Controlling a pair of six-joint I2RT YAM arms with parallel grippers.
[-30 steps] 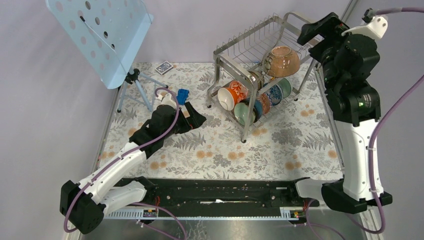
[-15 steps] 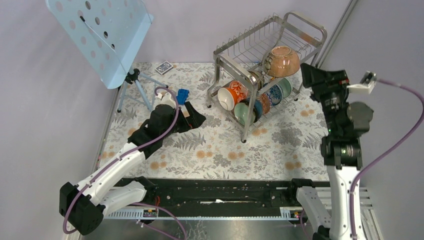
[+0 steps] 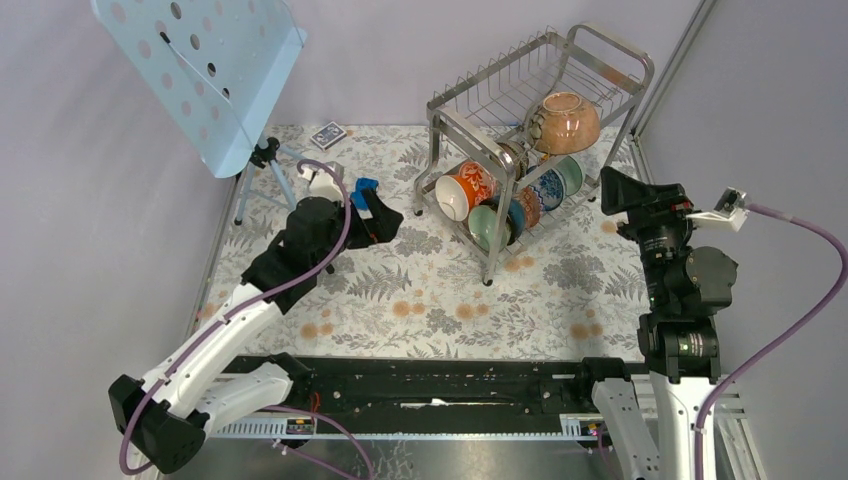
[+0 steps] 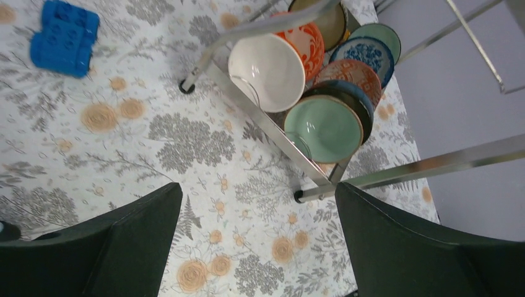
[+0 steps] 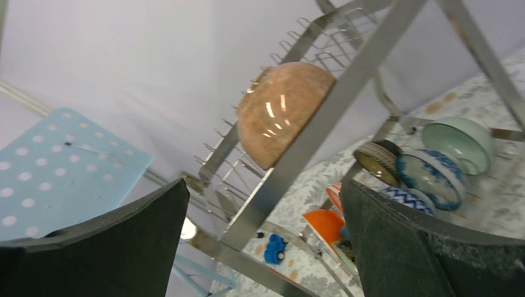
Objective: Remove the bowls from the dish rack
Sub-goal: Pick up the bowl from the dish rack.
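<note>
from where i stand nothing has been unloaded: no bowl sits on the counter [image 3: 450,300], and every one i can see is in the dish rack [image 4: 266,127]. the left claw [image 4: 260,247] hangs above the flowered cloth with its fingers spread wide and nothing between them. ahead of it, well apart, the lower tier holds a row of bowls on edge with their mouths turned towards it. the orange-red patterned bowl [image 4: 267,71] with its white inside and the pale green bowl [image 4: 323,128] are nearest. a dark brown bowl [image 4: 347,96] and a blue-and-white bowl [image 4: 366,54] are packed close behind. the right claw [image 5: 263,241] is also gaping and empty. it is high beside the rack and tipped upwards, so the pinkish-brown speckled bowl [image 5: 282,111] on the upper tier lies ahead of and above it, beyond a steel bar, not touched. a blue toy block [image 4: 65,37] lies off to the left claw's far left. i judge the whole job is left to do, starting with a first reach for a bowl.
</note>
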